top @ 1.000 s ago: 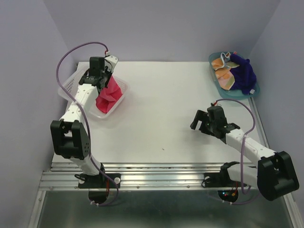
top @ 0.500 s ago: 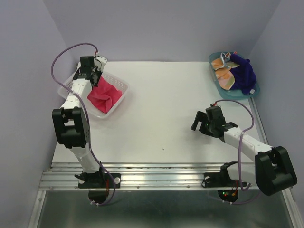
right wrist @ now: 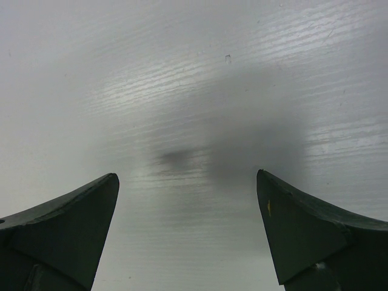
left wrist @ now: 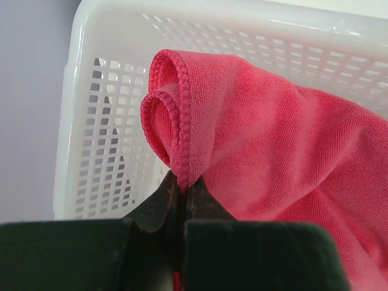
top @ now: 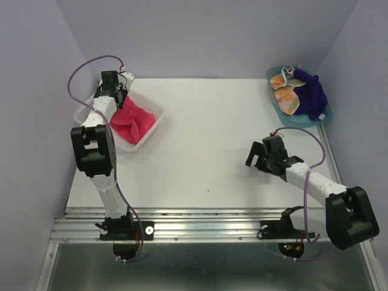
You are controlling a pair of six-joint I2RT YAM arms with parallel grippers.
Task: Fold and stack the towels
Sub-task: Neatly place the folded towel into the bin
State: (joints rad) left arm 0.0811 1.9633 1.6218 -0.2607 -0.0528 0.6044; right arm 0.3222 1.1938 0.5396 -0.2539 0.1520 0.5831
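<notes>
Pale lavender walls close in a white counter (top: 212, 139). At its far left corner stands a white perforated basket (top: 156, 115), and the pink-red towel (top: 132, 121) lies crumpled inside it. The left arm (top: 97, 118) reaches over the basket's left side. The left jaws are pinched shut on a curled, stitched hem of that towel, and the rest of the cloth trails away to the right against the basket wall.

Right of centre, the right arm (top: 309, 182) stretches out low over the counter. The right jaws are spread wide with nothing between them, only their blurred shadow on the bare surface below.

In the far right corner sits a teal tray (top: 270, 77). The orange polka-dot towel (top: 285, 96) and the dark purple-blue towel (top: 312, 94) are heaped in it, touching, with the purple one on the right.
</notes>
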